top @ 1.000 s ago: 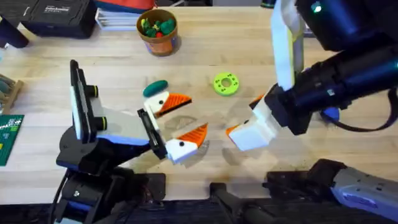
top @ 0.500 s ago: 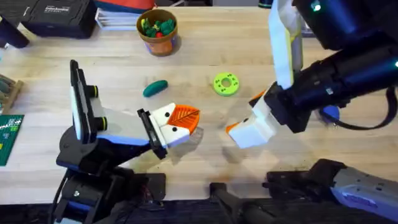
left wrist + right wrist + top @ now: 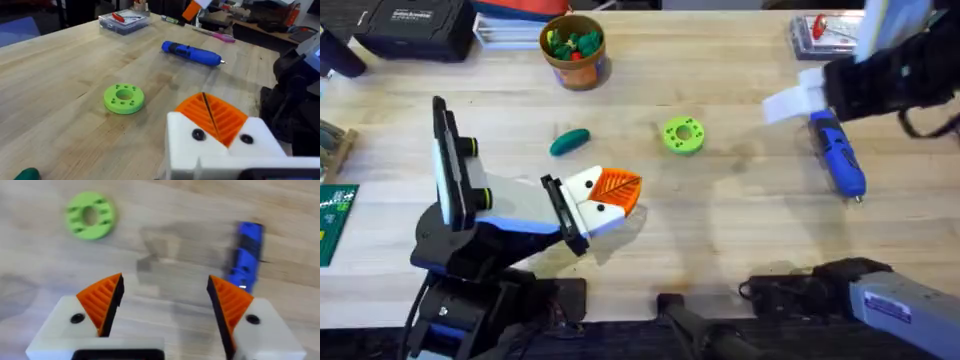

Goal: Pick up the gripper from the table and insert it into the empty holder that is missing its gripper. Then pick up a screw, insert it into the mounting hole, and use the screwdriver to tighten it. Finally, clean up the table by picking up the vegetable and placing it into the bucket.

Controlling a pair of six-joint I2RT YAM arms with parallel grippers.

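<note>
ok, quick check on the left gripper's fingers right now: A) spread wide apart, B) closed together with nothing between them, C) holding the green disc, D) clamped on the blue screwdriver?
B. In the overhead view the left gripper has its two orange pads pressed together, and its wrist view shows only a thin dark seam between them; the screwdriver and green disc lie apart on the table.

One screwdriver [image 3: 840, 157], one vegetable [image 3: 569, 141], one bucket [image 3: 574, 62] and one lime-green disc [image 3: 683, 135] are counted on one table [image 3: 740, 220].
</note>
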